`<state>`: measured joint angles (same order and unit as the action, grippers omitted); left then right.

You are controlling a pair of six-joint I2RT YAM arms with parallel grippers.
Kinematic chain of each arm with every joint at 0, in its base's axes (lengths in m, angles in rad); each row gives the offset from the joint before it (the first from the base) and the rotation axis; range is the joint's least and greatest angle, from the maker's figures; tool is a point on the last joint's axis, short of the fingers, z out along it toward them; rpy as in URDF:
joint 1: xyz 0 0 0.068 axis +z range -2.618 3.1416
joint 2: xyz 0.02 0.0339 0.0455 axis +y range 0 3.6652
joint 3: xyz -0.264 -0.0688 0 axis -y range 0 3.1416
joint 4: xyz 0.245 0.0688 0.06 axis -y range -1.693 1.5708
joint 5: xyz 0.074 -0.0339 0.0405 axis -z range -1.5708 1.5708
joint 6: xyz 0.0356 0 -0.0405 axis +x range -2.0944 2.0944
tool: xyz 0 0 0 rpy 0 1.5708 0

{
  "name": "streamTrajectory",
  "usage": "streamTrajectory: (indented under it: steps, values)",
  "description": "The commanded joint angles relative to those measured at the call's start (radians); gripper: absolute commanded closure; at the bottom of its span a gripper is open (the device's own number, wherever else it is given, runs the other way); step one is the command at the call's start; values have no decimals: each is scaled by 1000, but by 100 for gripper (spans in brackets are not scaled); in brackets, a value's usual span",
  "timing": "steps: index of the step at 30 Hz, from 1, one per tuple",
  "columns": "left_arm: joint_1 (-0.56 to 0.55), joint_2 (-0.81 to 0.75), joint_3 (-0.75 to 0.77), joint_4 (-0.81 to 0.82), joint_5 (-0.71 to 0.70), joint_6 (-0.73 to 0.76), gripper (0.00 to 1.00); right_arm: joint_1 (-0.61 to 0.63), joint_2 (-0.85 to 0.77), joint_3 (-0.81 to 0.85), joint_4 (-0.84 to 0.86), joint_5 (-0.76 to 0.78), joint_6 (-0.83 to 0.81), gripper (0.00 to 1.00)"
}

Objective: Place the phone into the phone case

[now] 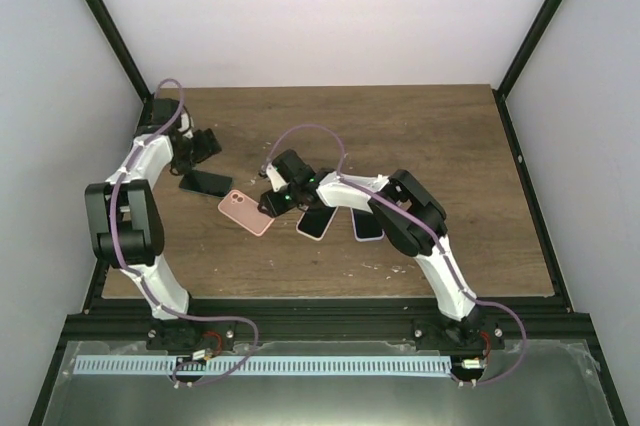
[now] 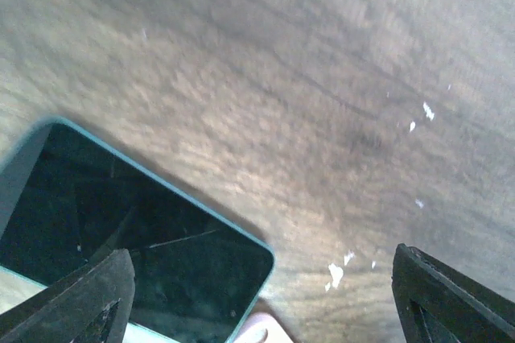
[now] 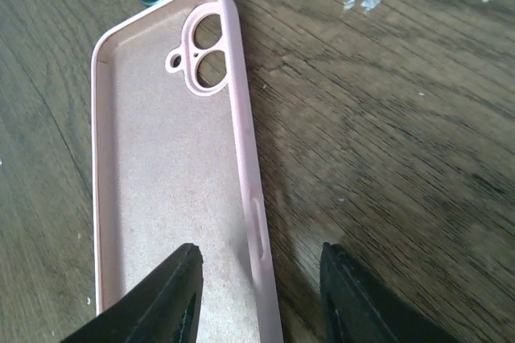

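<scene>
Right pincer [image 3: 261, 278] released, straddling pink silicone phone case's [image 3: 169, 182] side wall; left pincer [image 2: 261, 287] released above teal-edged black phone [image 2: 121, 230] beside case.

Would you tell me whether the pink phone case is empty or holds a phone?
Empty: the pink case shows its bare inner lining, with the table visible through its camera holes.

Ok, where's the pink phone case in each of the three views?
Top external: pink case lies left of centre, at mid-height.
Left wrist: pink case is likely just the sliver at the bottom edge.
Right wrist: pink case fills the left half, open side up.
Shared landmark: the teal-edged phone beside it, seen in all three.
</scene>
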<state>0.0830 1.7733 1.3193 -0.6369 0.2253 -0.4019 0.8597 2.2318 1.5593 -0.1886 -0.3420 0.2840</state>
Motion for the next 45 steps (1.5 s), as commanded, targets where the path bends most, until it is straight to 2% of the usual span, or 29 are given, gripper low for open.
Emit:
streamTrajectory:
  steps: [1, 11, 18, 23, 27, 33, 39, 45]
  values:
    - [66, 74, 72, 23, 29, 122, 11, 8, 15, 30, -40, -1, -12, 60]
    - [89, 272, 244, 15, 23, 158, 11, 42, 4, 9, -98, 125, -61, 59]
    - [91, 381, 289, -28, 0, 137, 12, 58, -4, 2, -122, 172, -54, 66]
    - [90, 372, 228, -68, -48, 113, 12, 59, -15, -12, -120, 214, -45, 73]
    - [89, 314, 112, -57, -74, 89, 12, 60, -59, -53, -113, 268, -29, 80]
    - [79, 220, -53, -60, -81, 44, 12, 53, -138, -154, -55, 279, 1, 84]
    - [-5, 93, -223, -47, -92, -8, 12, 44, -172, -205, -48, 298, 40, 89]
    - [-70, -15, -352, -3, -31, -66, 13, 24, -215, -256, -42, 313, 61, 94]
